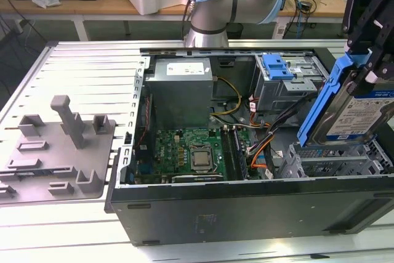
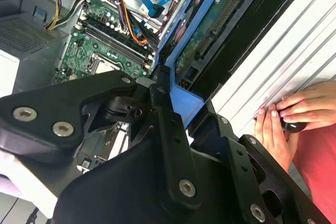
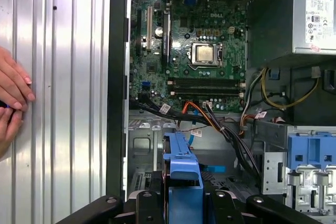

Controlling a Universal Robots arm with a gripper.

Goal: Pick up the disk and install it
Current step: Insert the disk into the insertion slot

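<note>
My gripper point(image 1: 369, 75) is shut on the disk point(image 1: 363, 112), a silver drive with a white-and-blue label in a bright blue carrier point(image 1: 325, 100). The disk hangs tilted on edge over the metal drive cage point(image 1: 332, 158) at the exterior view's right end of the open computer case point(image 1: 246, 204). In the first wrist view the carrier's blue edge point(image 3: 184, 174) sits between my black fingers point(image 3: 149, 203), above the case's bay. The second wrist view shows the disk's green circuit underside point(image 2: 210, 30) and the carrier's corner point(image 2: 184, 100) in the grip.
Inside the case lie the motherboard point(image 1: 191, 152), a grey power-supply box point(image 1: 181, 90), orange and black cables point(image 1: 261, 146) and a smaller blue bracket point(image 1: 277, 67). A person's hands point(image 2: 278, 124) rest on the slatted table point(image 3: 58, 77) beside the case. A grey fixture point(image 1: 61, 146) stands at the exterior view's left.
</note>
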